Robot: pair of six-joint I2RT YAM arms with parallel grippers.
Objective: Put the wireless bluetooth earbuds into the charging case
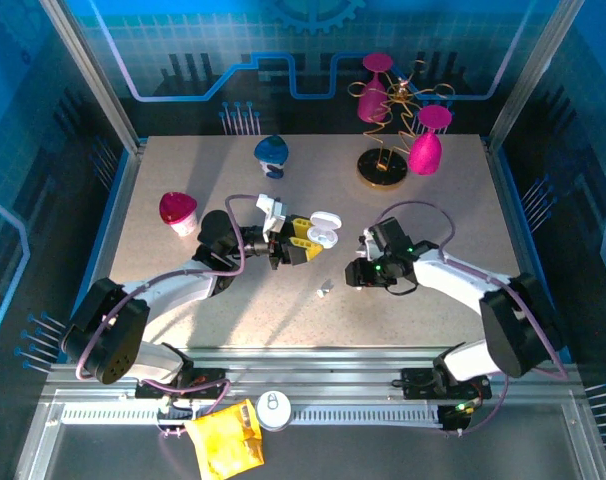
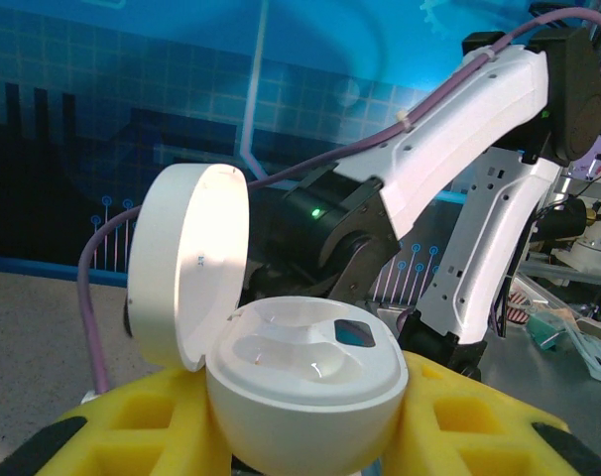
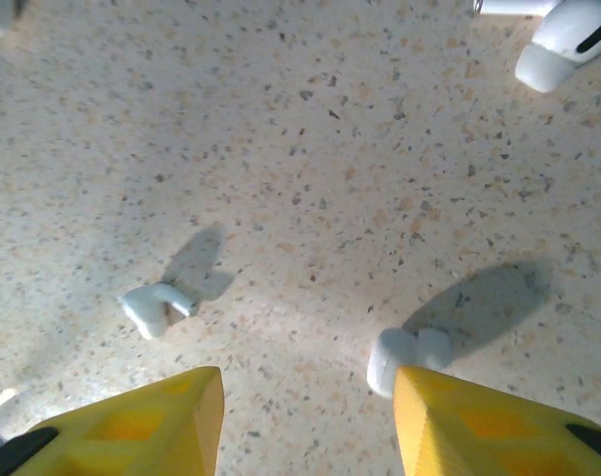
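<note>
The white charging case (image 2: pixel 305 397) sits between the yellow fingers of my left gripper (image 2: pixel 305 441), which is shut on it. Its lid (image 2: pixel 186 263) stands open and both wells look empty. From above, the case (image 1: pixel 324 231) is held over the middle of the table. My right gripper (image 3: pixel 310 421) hangs low over the table, open, with bare surface between its fingers. One earbud (image 3: pixel 152 305) lies ahead and to the left of the left finger. A second earbud (image 3: pixel 405 357) lies right against the tip of the right finger (image 3: pixel 479 426). An earbud (image 1: pixel 324 291) shows between the two arms.
A white rounded piece (image 3: pixel 568 40) pokes in at the top right of the right wrist view. On the table stand a red cup (image 1: pixel 179 211) at the left, a blue object (image 1: pixel 271 154) at the back, and a wire stand with magenta cups (image 1: pixel 393 125) at the back right.
</note>
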